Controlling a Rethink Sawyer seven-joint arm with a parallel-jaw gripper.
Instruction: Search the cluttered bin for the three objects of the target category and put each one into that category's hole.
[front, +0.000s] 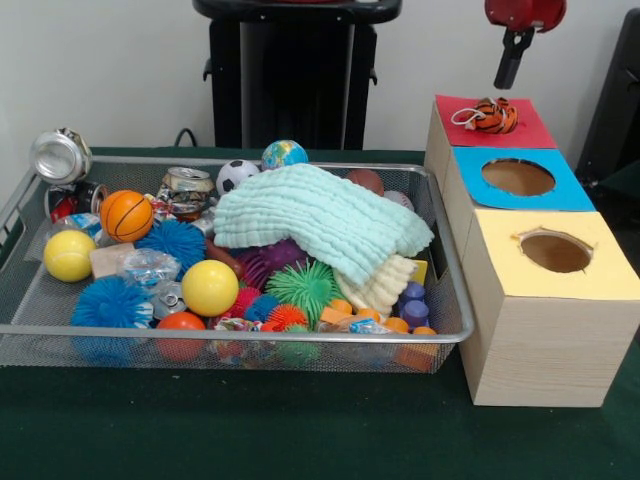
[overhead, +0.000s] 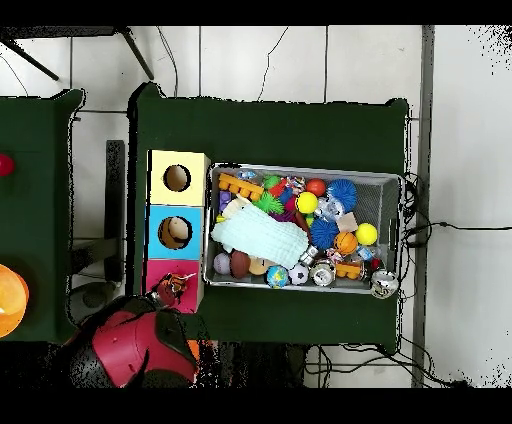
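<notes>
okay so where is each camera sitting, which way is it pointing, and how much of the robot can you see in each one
Front view: low, across the green table, facing the silver wire-mesh bin of toys and the wooden box with red, blue and yellow tops; only the red and black hand shows, top right.
Overhead view: above, looking straight down on the bin and box; the rounded red arm fills the bottom left.
Shared: bin, box, pale mint folded cloth, orange tiger-striped toy on the red top.
</notes>
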